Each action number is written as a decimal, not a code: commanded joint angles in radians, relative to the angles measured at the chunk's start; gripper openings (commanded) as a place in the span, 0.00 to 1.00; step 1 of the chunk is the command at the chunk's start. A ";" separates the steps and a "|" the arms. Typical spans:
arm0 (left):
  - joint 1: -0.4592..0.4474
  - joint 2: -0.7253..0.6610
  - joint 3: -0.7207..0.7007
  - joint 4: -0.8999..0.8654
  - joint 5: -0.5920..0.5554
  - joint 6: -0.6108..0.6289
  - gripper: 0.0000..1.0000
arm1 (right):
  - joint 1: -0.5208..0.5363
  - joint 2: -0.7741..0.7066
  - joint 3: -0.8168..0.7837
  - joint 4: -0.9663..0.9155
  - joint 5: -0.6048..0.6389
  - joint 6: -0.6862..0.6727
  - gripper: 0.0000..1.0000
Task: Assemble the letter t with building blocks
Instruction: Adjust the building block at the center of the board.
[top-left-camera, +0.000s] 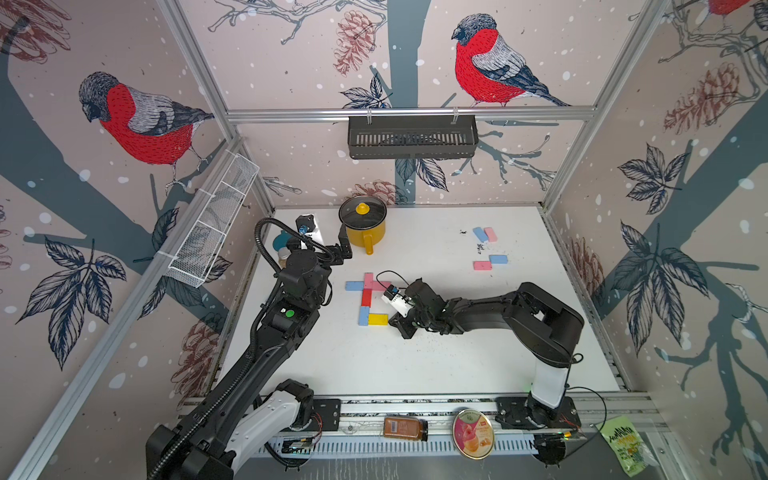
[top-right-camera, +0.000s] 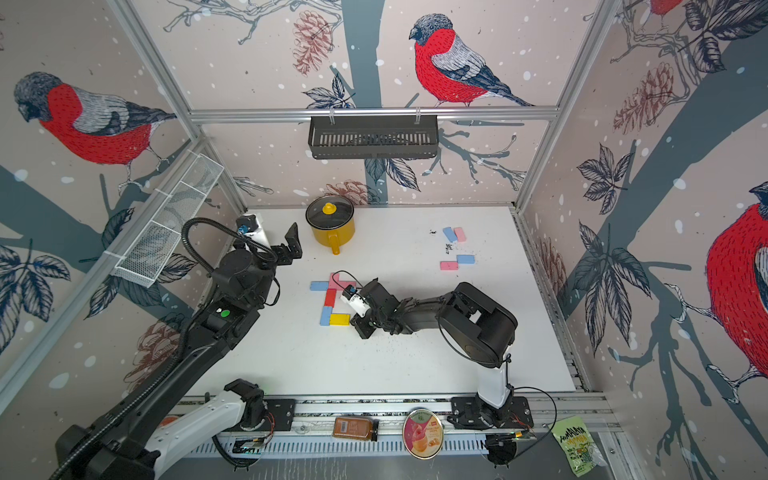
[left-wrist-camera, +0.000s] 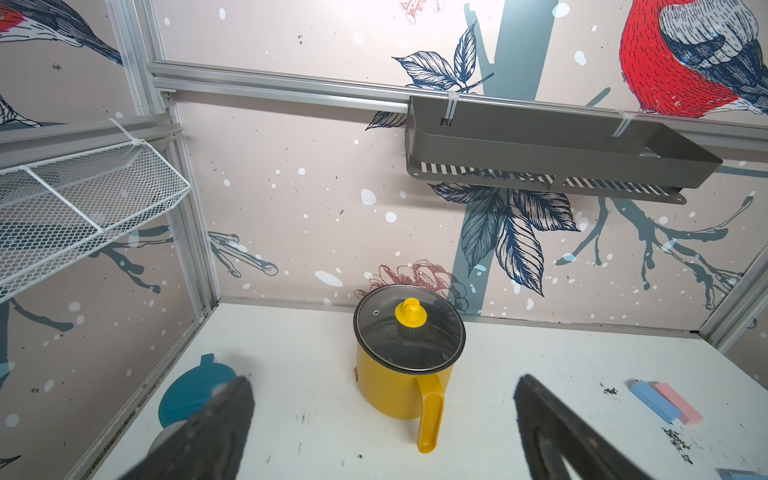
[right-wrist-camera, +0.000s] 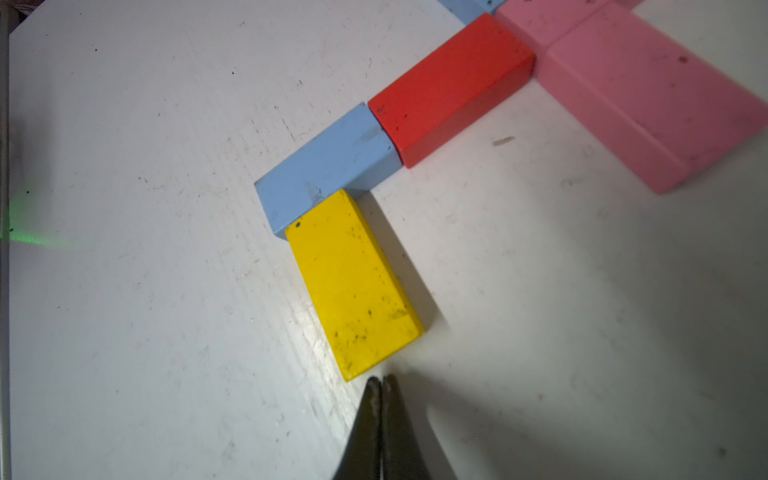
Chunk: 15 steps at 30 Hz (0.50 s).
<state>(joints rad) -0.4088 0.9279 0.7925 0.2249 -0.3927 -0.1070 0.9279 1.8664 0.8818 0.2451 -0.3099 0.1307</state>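
My right gripper (right-wrist-camera: 381, 380) is clenched on nothing, its tips just at the free end of the yellow block (right-wrist-camera: 353, 282) (the t's foot, at 3 o'clock of the blue block (right-wrist-camera: 324, 170) in both top views). I'd nudge it gently toward 9 o'clock, square-on, so as to spare the stem. The left gripper (top-right-camera: 292, 243) hangs spread wide near the pot (top-right-camera: 330, 226).

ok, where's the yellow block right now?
The yellow block lies mid-table in both top views, at the near end of the letter's stem, butted against the light blue block; the shut right claw sits just off its free end.
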 joint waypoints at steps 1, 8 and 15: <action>0.001 0.000 0.002 0.022 0.002 -0.001 0.97 | -0.002 -0.028 -0.026 -0.031 0.020 0.007 0.09; 0.002 0.002 0.002 0.021 0.009 -0.002 0.97 | -0.004 -0.173 -0.099 -0.025 0.067 0.027 0.23; 0.001 -0.007 0.001 0.023 0.096 0.010 0.97 | -0.011 -0.500 -0.184 -0.077 0.217 0.014 0.51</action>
<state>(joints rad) -0.4088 0.9283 0.7925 0.2249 -0.3588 -0.1066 0.9215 1.4628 0.7170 0.2016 -0.1909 0.1535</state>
